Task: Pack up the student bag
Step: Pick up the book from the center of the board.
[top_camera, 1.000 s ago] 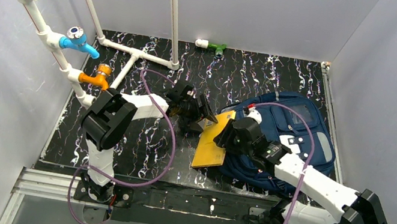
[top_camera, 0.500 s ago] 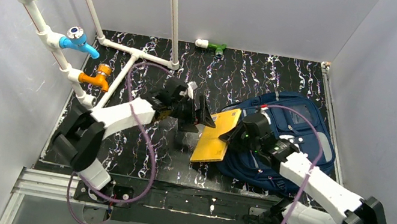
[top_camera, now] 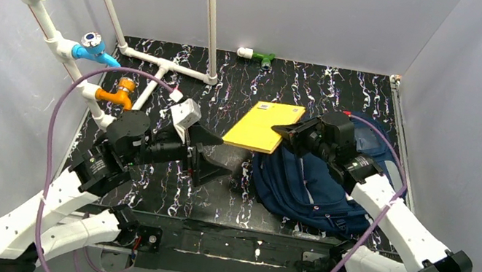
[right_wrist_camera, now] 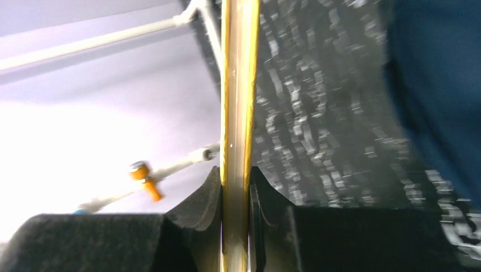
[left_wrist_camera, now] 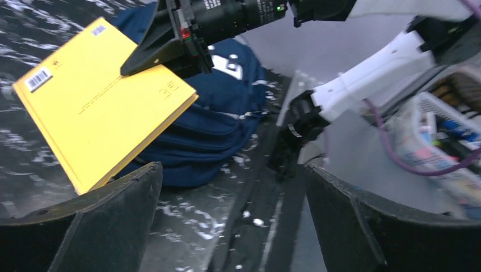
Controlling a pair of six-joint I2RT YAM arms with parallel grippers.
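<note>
Two hands: both are over the dark speckled desk, facing each other with a gap between them.
Right hand: clenched on the yellow book, pinching one edge. Its own camera shows the book edge-on, squeezed between the two pads.
Yellow book: it sticks out from the right hand toward the left hand, tilted, with a small barcode label near a corner away from the grip.
Left hand: released, its fingers spread wide. It points at the book and the right hand and is apart from both.
Student bag: navy, lying on the desk just below and behind the right hand, partly under that arm. Its white patch shows right beneath the gripping fingers. It is well apart from the left hand, beyond the book.
Book and bag: close together, but I cannot tell whether they touch.
White pipe frame: it stands on the outer side of the left hand and carries a blue valve and an orange valve.
Green fitting: at the desk's far edge, beyond both hands.
</note>
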